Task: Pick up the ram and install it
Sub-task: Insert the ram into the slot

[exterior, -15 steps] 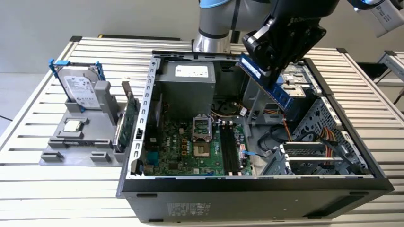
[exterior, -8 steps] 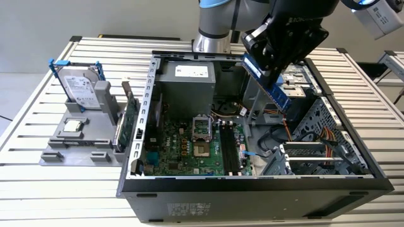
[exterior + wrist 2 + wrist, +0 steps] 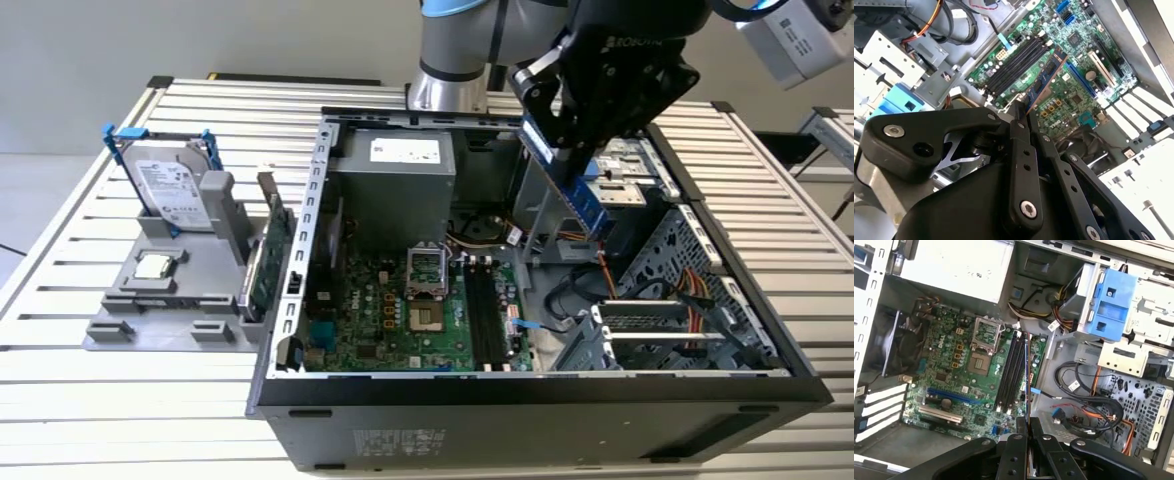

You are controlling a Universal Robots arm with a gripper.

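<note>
Pickup complete: gripper [image 3: 567, 140] is clamped on the ram [image 3: 577, 192], held in the air above the open case [image 3: 534, 385], toward one o'clock of the memory slots [image 3: 483, 315]. Seating remains outstanding.

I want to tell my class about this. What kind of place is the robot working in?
It looks like a workshop bench for putting computers together. An open computer case lies on a slatted metal table, a hard drive waits in a grey holder, and the gripper holds the ram above the case.
</note>
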